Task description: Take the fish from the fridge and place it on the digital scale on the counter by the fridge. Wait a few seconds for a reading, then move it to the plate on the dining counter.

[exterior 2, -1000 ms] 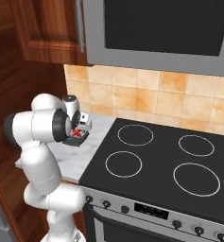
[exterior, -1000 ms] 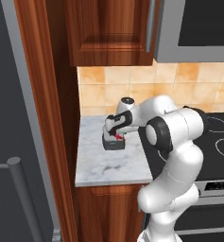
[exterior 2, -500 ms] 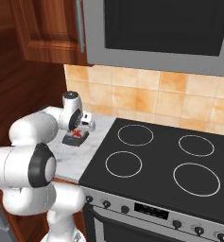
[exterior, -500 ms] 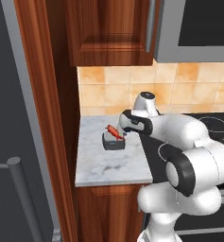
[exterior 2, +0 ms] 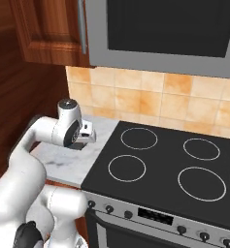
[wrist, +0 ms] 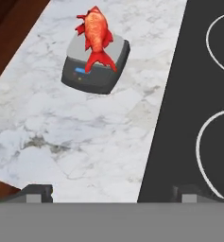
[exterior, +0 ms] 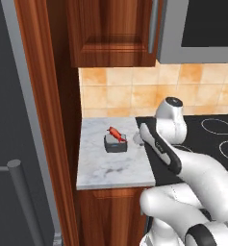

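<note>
Pulled my gripper point(wrist: 111, 191) off the fish point(exterior: 115, 133) and away from the digital scale point(exterior: 115, 143), toward the stove point(exterior: 202, 139) edge.

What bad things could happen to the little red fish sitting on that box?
1. The fish overhangs the small digital scale, head and tail past the top's edges, so a nudge might tip it onto the counter.
2. The open gripper hangs apart from the fish; on the re-grasp, a finger might hit the scale and push it.
3. The stove lies right beside the marble, so a dropped fish could land there.
</note>
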Controlling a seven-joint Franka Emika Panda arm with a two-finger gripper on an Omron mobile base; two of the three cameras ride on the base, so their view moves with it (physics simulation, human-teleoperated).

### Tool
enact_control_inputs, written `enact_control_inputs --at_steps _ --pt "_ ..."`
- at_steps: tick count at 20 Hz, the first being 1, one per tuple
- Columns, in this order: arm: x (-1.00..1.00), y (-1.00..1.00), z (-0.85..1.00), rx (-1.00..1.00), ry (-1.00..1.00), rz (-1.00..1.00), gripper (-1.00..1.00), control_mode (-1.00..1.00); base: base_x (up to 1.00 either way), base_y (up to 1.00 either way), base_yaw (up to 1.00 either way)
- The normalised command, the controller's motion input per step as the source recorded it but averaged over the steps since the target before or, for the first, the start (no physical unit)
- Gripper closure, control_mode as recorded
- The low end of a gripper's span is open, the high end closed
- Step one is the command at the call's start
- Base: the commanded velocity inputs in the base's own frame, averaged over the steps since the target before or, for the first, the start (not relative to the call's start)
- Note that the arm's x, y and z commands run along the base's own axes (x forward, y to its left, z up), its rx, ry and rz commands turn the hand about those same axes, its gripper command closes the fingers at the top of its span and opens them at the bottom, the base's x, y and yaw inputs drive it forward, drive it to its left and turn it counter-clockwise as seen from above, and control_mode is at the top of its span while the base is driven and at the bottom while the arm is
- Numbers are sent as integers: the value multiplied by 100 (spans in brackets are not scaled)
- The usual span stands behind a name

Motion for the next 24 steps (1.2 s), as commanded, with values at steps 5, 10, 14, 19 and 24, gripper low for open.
enact_control_inputs --at_steps 5,10,14,19,24 --pt "-100 0 57 0 -6 6 -100 -100 0 0 0" --pt "-94 0 64 0 0 5 -100 -100 0 0 0" --pt "-36 4 21 0 -2 3 -100 -100 0 0 0" --pt "0 0 0 0 0 0 -100 -100 0 0 0" --pt "0 0 0 0 0 0 -100 -100 0 0 0"
